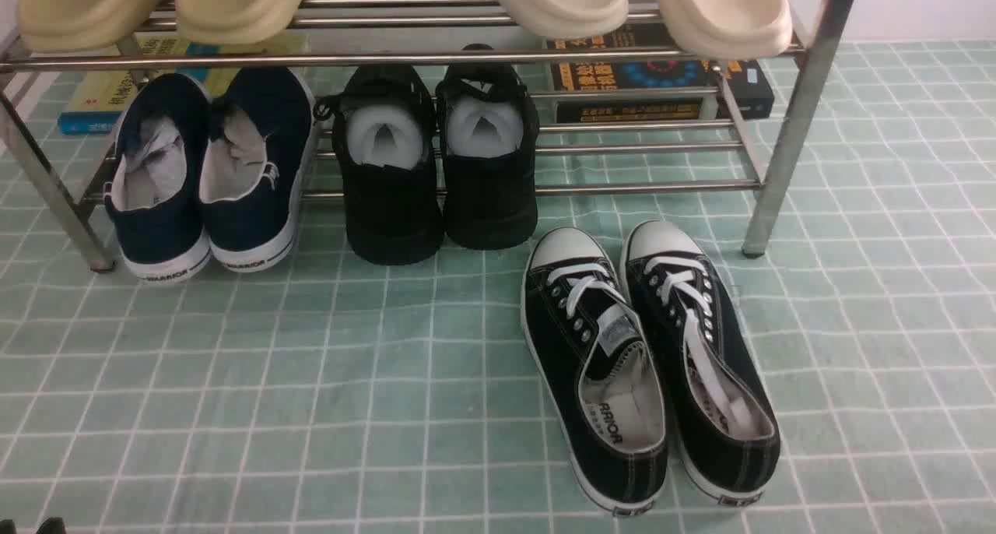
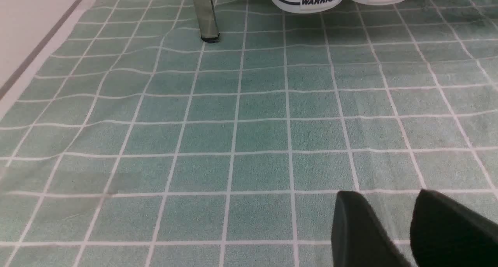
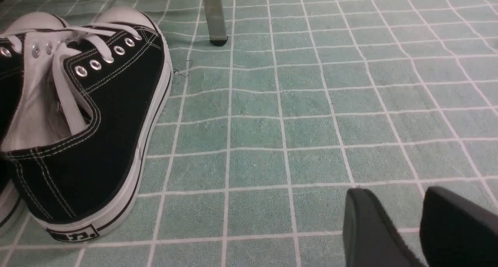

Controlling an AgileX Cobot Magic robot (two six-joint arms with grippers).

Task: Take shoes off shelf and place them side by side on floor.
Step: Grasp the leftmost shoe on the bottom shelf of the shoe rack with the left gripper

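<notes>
Only in the front view: the whole shelf (image 1: 389,57), with the navy-blue slip-ons (image 1: 253,199) at its left end, side by side, toes up on the low bars, white heels down at the floor (image 1: 311,378). Next to them, black shoes with white stuffing (image 1: 436,168). On the floor in front, black sneakers with white laces (image 1: 646,363). Cream slippers (image 1: 545,1) on the top bars, books (image 1: 646,75) behind.

Left wrist view: only the slip-ons' two white heels reading WARRIOR, one shelf leg (image 2: 206,14), a pale wall (image 2: 31,18). Right wrist view: one sneaker up close and part of the other.

Green floor, white squares, a bit wavy.

Left gripper (image 2: 400,236): jaws a little apart, holding nothing, low over bare floor. Right gripper (image 3: 408,239): jaws a little apart too, empty, well apart from the sneaker.
</notes>
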